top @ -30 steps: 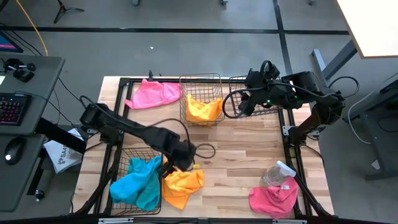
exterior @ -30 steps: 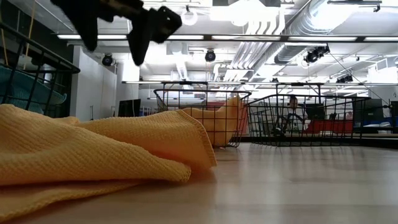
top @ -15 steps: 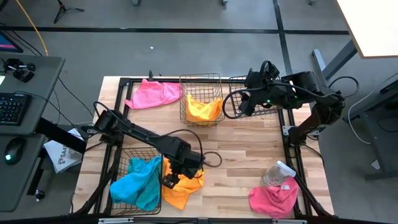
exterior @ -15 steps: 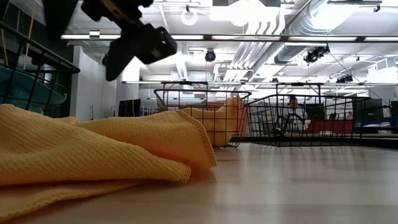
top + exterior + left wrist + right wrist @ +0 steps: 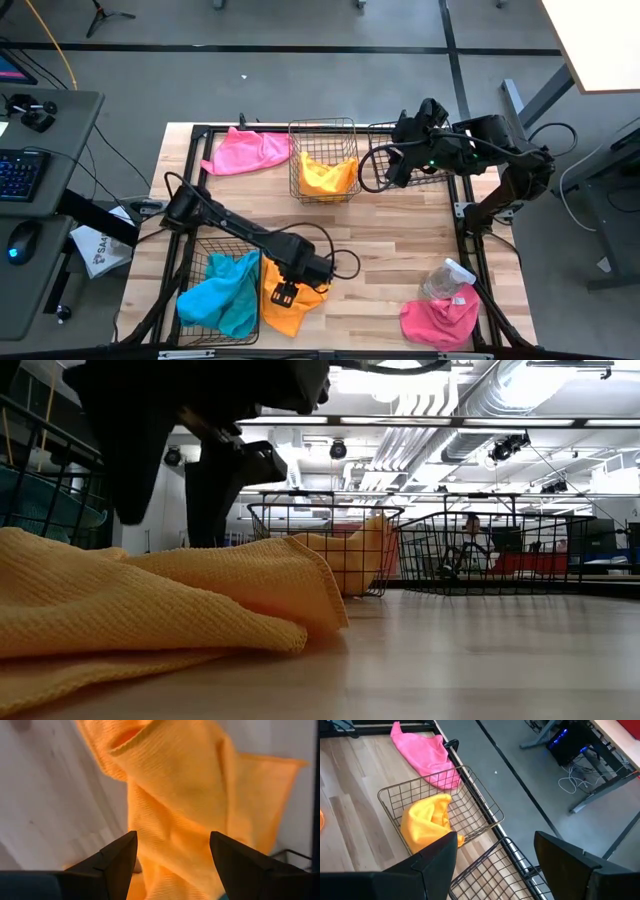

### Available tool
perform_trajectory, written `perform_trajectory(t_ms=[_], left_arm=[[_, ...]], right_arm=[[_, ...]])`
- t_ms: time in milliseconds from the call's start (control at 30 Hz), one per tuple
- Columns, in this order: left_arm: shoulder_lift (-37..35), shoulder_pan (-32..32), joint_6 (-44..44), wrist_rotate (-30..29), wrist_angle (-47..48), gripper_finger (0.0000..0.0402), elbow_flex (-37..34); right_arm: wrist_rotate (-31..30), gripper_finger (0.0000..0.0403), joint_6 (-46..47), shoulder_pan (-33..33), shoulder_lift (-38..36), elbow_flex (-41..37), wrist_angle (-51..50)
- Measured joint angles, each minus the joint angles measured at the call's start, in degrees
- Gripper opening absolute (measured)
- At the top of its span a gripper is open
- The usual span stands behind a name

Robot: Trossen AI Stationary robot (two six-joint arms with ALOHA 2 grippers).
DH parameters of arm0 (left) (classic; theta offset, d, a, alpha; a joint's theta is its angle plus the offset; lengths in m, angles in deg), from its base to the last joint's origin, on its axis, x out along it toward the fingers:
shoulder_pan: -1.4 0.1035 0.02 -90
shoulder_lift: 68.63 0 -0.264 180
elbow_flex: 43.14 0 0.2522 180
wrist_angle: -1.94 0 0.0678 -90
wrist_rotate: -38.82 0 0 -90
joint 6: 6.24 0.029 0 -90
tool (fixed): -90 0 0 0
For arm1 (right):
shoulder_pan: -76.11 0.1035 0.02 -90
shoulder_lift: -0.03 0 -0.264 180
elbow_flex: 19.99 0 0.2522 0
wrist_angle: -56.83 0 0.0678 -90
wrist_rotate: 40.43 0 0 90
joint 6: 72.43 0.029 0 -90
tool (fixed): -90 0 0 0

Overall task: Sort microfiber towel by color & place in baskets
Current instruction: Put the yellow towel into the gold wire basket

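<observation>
An orange-yellow towel (image 5: 300, 308) (image 5: 150, 610) (image 5: 175, 785) lies crumpled on the table near its near edge, beside the near left basket (image 5: 200, 262), which holds a turquoise towel (image 5: 220, 295). My left gripper (image 5: 283, 293) (image 5: 175, 510) (image 5: 172, 840) is open and points down over this towel, one finger on each side of a raised fold. My right gripper (image 5: 393, 168) (image 5: 495, 840) is open and hovers over the far right basket (image 5: 375, 128). The far middle basket (image 5: 322, 125) holds another orange-yellow towel (image 5: 325, 175). My left gripper comes at the orange-yellow towel from above, its open fingers (image 5: 225, 490) standing astride a fold (image 5: 165, 845) of it. The towel's near ridge lies just below the fingertips in the low view.
A pink towel (image 5: 245, 150) lies at the far left corner. Another pink towel (image 5: 440, 318) lies at the near right corner with a clear spray bottle (image 5: 445, 278) against it. Bare wood (image 5: 400, 230) spans the table's middle.
My left gripper has moved toward the table's near edge and come down over the orange-yellow towel, turning about as it went and staying open. The towel has kept its place.
</observation>
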Motion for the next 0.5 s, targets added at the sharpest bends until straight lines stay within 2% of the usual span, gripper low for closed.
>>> perform_trajectory(t_ms=[100,500], left_arm=[[0.5,-0.4,-1.5,-2.4,-1.0,0.0239,-0.3],[6.1,-1.0,-4.7,-3.0,-2.0,0.0239,-0.4]], right_arm=[[0.0,0.0259,0.0,0.0,0.0,0.0,0.0],[0.1,0.0259,0.0,0.0,0.0,0.0,0.0]])
